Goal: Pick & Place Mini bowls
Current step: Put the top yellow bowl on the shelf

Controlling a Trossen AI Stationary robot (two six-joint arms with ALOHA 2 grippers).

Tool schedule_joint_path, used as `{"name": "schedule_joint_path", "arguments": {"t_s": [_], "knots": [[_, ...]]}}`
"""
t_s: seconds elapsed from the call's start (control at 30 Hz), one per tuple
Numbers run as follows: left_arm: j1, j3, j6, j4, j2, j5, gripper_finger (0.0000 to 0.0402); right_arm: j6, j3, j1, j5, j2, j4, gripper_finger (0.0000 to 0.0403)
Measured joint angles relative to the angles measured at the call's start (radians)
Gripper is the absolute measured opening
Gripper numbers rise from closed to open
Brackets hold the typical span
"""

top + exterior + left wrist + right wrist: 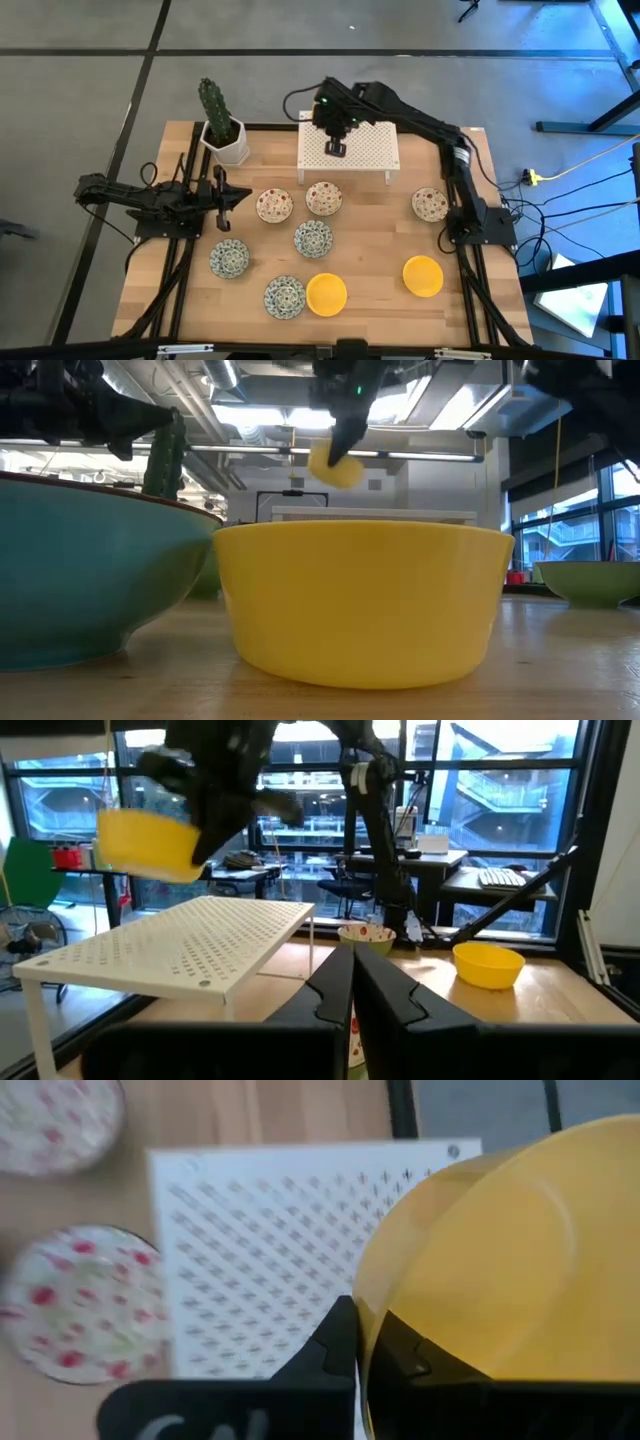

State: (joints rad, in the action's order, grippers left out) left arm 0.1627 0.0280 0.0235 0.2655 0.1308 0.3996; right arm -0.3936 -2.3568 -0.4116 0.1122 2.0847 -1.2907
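Note:
My right gripper (335, 148) hangs over the white perforated rack (348, 150) at the far middle of the table, shut on a yellow mini bowl (500, 1250). That bowl also shows in the low view (335, 465) and the left wrist view (150, 845). On the table rest two yellow bowls (326, 294) (423, 276), three blue-green patterned ones (313, 238) (229, 259) (285, 297) and three cream red-flowered ones (274, 205) (323, 198) (430, 204). My left gripper (238, 195) waits shut at the left, holding nothing. My right gripper pinches the yellow bowl by its rim (368, 1315), one finger on the outer wall and the other finger (405, 1365) on the inside. The fingers slant down from above. The bowl is lifted clear above the rack and hangs tilted below the fingers (215, 815).
A cactus in a white pot (225, 135) stands at the far left corner, beside the rack. The bowls fill the middle and near part of the table. In the low view a yellow bowl (365, 600) stands close in front of the camera.

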Motion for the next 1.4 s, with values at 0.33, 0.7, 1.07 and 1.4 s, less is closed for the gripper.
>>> {"name": "schedule_joint_path", "arguments": {"t_s": [0.33, 0.7, 1.07, 1.4], "knots": [[0.000, 0.000, 0.049, 0.000, 0.000, 0.002, 0.0006, -0.157, 0.017, -0.044, -0.043, 0.021, 0.041, 0.0005], [0.000, 0.000, 0.105, -0.052, 0.000, -0.111, 0.0006, -0.246, 0.017, -0.008, -0.080, 0.016, 0.037, 0.0005], [0.000, 0.001, 0.494, 0.197, 0.000, -0.220, 0.0006, -0.248, 0.018, 0.064, 0.003, 0.016, 0.014, 0.0005], [0.000, 0.001, 0.401, 0.172, 0.000, -0.220, 0.0006, -0.268, 0.019, 0.072, -0.028, 0.016, -0.031, 0.0005]]}}
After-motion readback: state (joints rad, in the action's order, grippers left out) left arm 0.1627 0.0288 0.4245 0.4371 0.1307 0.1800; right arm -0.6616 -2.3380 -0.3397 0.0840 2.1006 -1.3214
